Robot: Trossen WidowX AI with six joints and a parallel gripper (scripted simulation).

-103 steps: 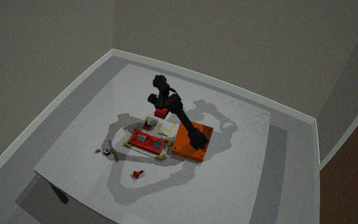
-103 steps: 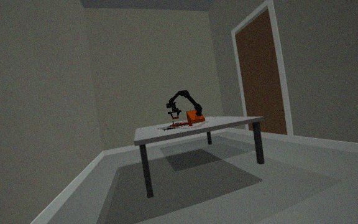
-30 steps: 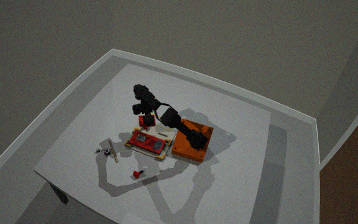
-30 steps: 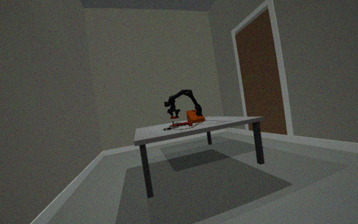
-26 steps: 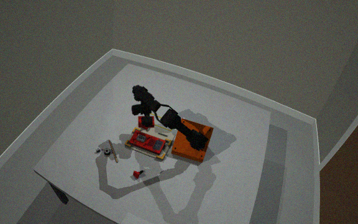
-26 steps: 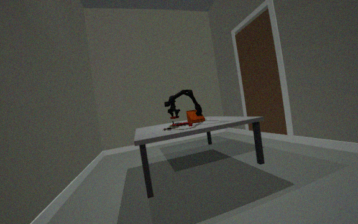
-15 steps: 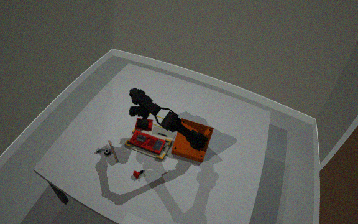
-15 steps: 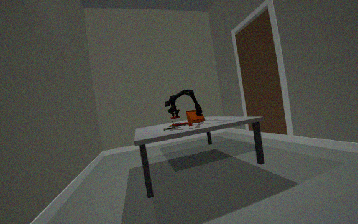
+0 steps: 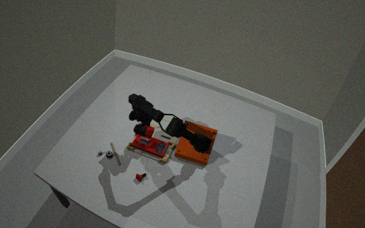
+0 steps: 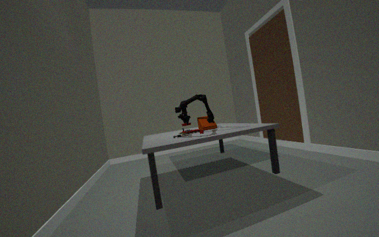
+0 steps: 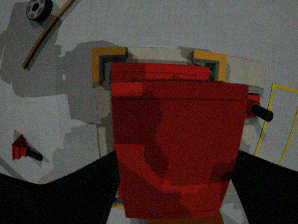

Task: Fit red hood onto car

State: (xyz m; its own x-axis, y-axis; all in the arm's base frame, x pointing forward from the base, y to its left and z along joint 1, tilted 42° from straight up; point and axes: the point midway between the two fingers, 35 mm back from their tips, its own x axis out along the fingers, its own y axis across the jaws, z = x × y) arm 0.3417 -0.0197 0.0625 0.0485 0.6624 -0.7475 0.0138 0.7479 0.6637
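Black claw [image 11: 174, 192] pinching the red hood [image 11: 176, 143], hood held in the air just above the red chassis [image 9: 150, 144] in its jig [image 9: 166, 154] on the white surface [image 9: 233, 164], no writing or labels legible anywhere

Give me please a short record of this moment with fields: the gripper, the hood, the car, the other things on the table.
gripper: gripper shut on the hood
hood: red hood held in the air, above the chassis end, not yet seated
chassis: red chassis in its jig
arm base: orange base beside the jig
loose items: wooden stick, small dark ring, small red piece
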